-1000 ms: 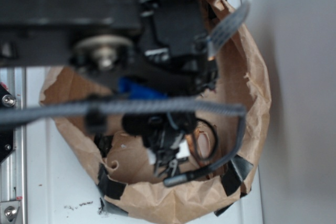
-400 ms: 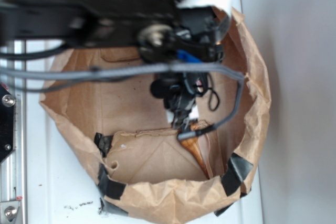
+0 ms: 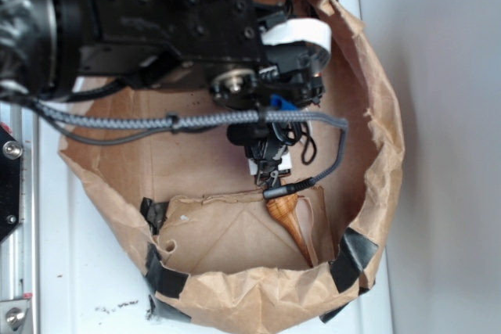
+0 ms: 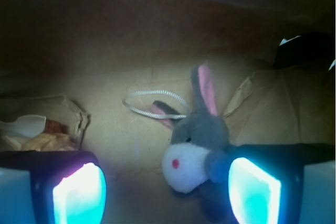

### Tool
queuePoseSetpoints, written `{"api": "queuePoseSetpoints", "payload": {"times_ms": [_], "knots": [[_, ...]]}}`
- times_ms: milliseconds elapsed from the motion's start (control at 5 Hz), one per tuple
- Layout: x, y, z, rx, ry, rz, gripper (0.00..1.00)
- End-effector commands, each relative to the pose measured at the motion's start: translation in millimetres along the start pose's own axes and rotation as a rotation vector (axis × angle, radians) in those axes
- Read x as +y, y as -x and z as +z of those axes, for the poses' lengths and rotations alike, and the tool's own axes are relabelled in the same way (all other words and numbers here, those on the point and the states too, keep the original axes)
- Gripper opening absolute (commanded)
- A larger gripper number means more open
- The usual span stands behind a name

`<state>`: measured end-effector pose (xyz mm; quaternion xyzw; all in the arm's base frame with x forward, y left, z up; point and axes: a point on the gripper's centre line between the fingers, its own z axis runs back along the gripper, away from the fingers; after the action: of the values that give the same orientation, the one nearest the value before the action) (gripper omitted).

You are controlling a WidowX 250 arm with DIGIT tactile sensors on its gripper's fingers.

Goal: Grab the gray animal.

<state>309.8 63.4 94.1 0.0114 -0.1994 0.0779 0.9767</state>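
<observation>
In the wrist view the gray animal (image 4: 202,148) lies on the brown paper floor, a plush with white snout, red nose dot, pink-lined ears and a white string loop (image 4: 155,100). My gripper (image 4: 165,192) is open, and the animal sits between its glowing pads, close against the right pad (image 4: 254,192). The left pad (image 4: 79,195) is well apart from it. In the exterior view the gripper (image 3: 270,170) reaches down inside the paper bag (image 3: 376,127); the animal is hidden under it there.
A tan-orange spiral seashell (image 3: 288,217) lies just in front of the gripper in the bag. Crumpled paper and a white scrap (image 4: 26,129) lie at the left. The bag's walls ring the gripper, with black tape (image 3: 356,256) at the rim.
The arm has drawn back toward the far side of the bag and the gripper has moved off the seashell, which now shows mostly.
</observation>
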Motion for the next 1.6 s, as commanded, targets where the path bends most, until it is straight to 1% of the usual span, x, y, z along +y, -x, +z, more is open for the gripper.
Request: {"api": "queuePoseSetpoints", "payload": {"times_ms": [0,200,400,600,800,1000,1200,1400], "knots": [[8.2,-15.4,19.5,-0.062,-0.013,0.011,1.0],[8.2,-15.4,19.5,-0.062,-0.013,0.011,1.0],[0.8,-8.0,15.9,-0.081,0.057,-0.231,1.0],[1.0,-0.1,16.1,-0.104,0.134,-0.423,1.0],[-0.8,4.8,30.1,-0.09,0.192,-0.542,1.0],[-1.4,1.3,23.8,-0.112,0.105,-0.537,1.0],[-0.4,-1.8,7.6,-0.073,0.07,-0.541,1.0],[1.1,-7.6,-13.1,-0.059,0.035,-0.522,1.0]]}}
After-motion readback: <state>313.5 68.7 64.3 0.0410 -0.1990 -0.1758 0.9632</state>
